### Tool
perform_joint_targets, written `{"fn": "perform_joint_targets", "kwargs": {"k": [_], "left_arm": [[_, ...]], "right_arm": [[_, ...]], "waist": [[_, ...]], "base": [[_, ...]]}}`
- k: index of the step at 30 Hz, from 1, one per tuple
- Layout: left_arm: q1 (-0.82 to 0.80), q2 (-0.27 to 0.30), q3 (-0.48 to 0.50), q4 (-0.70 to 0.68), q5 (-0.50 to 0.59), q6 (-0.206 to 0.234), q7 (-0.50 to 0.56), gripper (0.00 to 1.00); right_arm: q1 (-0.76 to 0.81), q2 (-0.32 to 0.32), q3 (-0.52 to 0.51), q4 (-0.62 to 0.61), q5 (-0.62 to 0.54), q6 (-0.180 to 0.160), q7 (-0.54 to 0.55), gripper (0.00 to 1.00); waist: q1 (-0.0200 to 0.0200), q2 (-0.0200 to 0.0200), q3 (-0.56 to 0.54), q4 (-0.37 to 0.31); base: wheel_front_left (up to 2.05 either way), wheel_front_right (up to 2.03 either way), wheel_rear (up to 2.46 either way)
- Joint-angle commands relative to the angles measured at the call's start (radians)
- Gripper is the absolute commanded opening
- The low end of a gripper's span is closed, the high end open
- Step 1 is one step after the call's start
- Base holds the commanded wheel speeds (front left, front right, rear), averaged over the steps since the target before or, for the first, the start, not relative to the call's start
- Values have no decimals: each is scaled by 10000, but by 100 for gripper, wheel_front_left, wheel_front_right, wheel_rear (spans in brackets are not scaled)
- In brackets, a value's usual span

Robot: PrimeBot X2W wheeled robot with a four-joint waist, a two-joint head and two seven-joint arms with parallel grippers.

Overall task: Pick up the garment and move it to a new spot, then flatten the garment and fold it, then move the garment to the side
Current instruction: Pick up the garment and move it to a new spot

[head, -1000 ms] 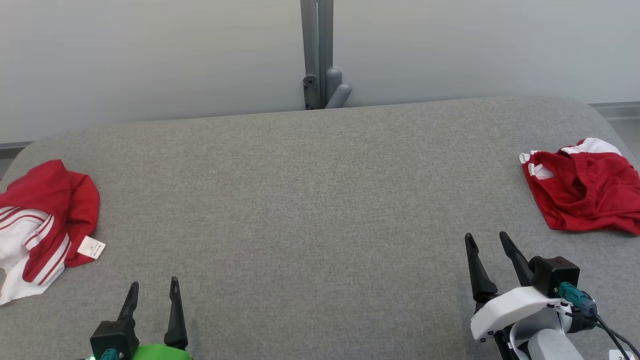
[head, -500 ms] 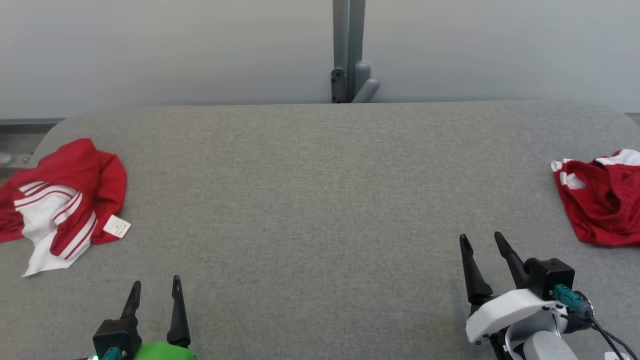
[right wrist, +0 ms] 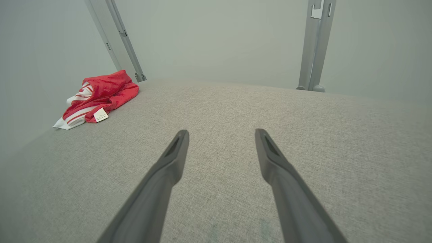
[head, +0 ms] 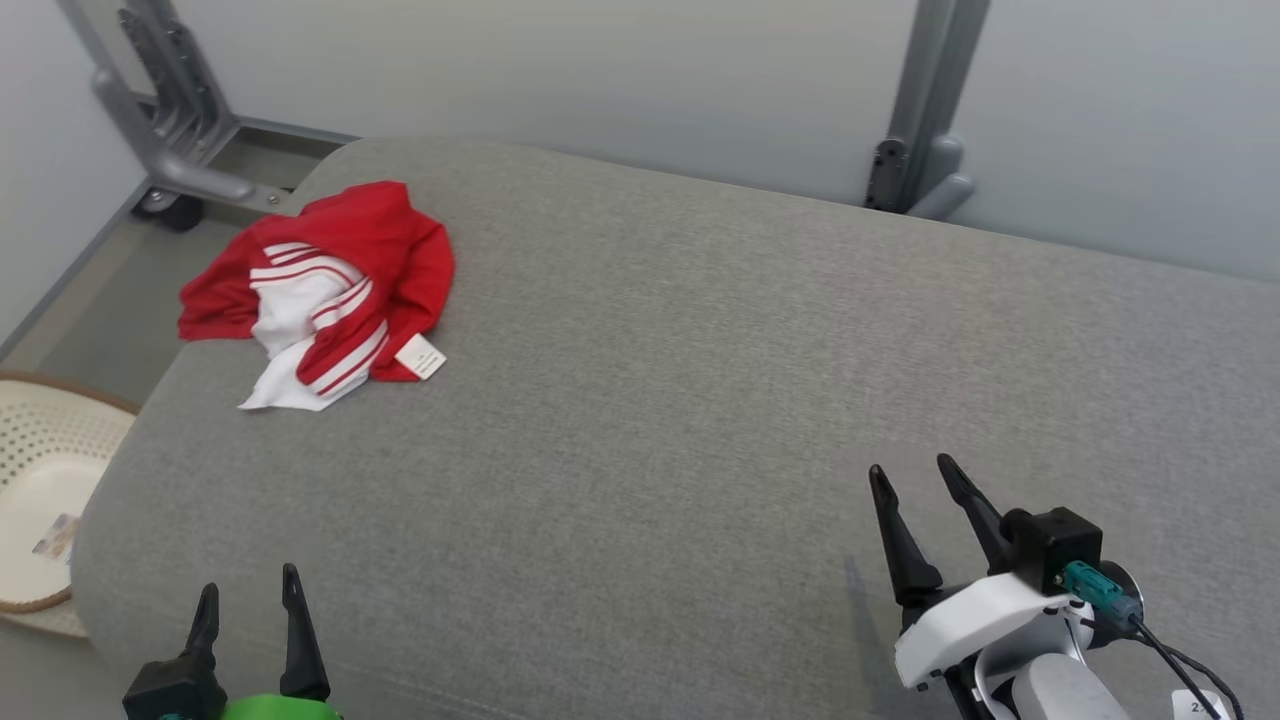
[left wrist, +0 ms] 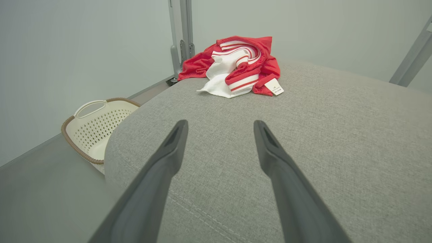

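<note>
Now, garment (head: 330,290): a red-and-white crumpled heap at the far left corner of the grey padded counter (head: 680,400), close to its left rim. A white tag (head: 420,357) lies at the heap's near right side.
Why it lies so: it is bunched and folded over itself, so it looks dropped rather than laid. I judge it must be lifted onto open surface before any flattening.
Left tool (head: 249,582): fingers spread wide, pinching nothing, low over the counter's near left edge. It points toward the heap but is well apart from it, and I judge this is the arm set to reach.
Right tool (head: 911,466): spread as well and empty, over the near right of the counter, far from the cloth. It hovers beside the bare middle, where I judge the garment could be spread.
Basket (head: 40,470): pale and perforated, on the floor beside the counter's left end, apart from the garment.
Stage: pick-up not yet begun.
</note>
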Motion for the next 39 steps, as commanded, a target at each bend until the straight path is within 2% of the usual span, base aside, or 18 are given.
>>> {"fn": "perform_joint_targets", "kwargs": {"k": [1,5,10,16,20,25,29,35,39], "left_arm": [[165,27,63,-28,-46,28,2,100],[279,27,223,3,-122,-6,2,100],[314,27,308,15,-327,9,2,100],[-321,30,354,303,-898,-394,3,100],[-1173,40,498,716,-733,-749,2,100],[-2916,431,489,1712,-572,-1120,0,100],[-4419,1043,329,2806,-612,-1305,5,100],[-6419,1917,118,4506,-1145,-1391,32,100],[-7326,2372,-434,5427,-1623,-1402,279,100]], "right_arm": [[-112,-36,45,-44,-7,-11,-27,100],[-93,-39,238,0,34,-11,-27,100],[-180,-40,331,18,-92,-11,-27,100],[-408,-43,426,-85,-370,-11,-27,100],[-697,-144,511,-231,-539,-11,-27,100],[-1120,-413,723,-551,-588,-11,-26,100],[-1486,-649,886,-859,-657,-11,116,100],[-1904,-938,972,-1539,-734,-11,442,100],[-2025,-1126,877,-1966,-785,-13,562,100]], "waist": [[0,97,144,1126],[0,97,109,1375],[0,97,205,1354],[0,97,658,992],[0,97,1192,610],[0,97,1893,64],[0,97,2543,-439],[0,97,3614,-1159],[0,97,4196,-1537]], "base": [[0,0,0],[0,0,0],[0,0,0],[0,0,0],[0,0,0],[0,0,0],[0,0,0],[0,0,0],[0,0,0]]}}
